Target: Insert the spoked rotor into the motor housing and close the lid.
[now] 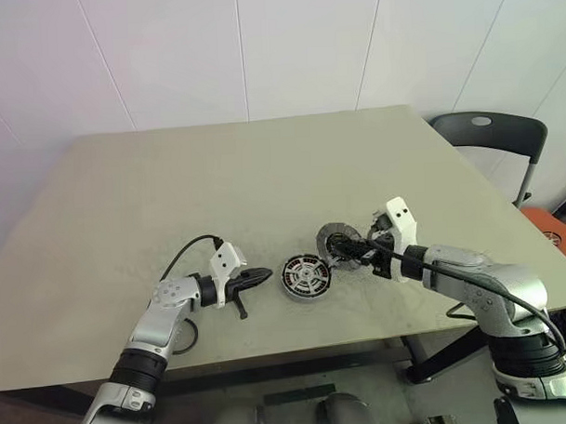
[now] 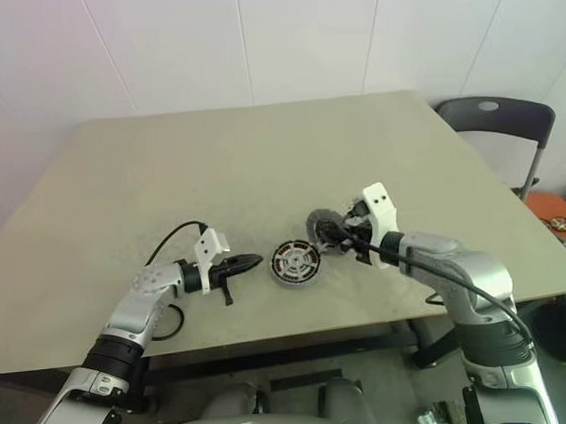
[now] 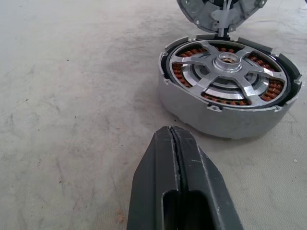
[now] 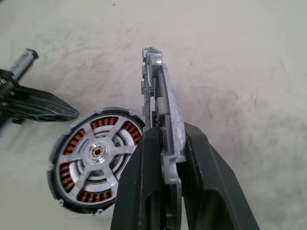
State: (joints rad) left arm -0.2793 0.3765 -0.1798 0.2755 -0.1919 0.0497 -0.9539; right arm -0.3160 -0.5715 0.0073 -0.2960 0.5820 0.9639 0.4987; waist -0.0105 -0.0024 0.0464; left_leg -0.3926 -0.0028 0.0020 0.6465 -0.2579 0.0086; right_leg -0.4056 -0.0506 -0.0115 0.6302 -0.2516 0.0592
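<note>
The right claw [image 4: 165, 158] pinches the lid [image 4: 163, 110] on edge, well back from the table's front edge; the housing [image 1: 306, 277] lies just to its left, rotor [image 3: 225, 72] already inside; the left claw [image 3: 178, 158] is pressed together.

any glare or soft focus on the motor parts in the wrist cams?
Left wrist view: the spoked rotor in the motor housing is crisp with mild sheen; the shut left gripper is softer up close. Right wrist view: the lid, held edge-on by the right gripper, is sharp, no blown highlights.

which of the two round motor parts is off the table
The lid, held on edge in the right gripper; the motor housing lies flat.
</note>
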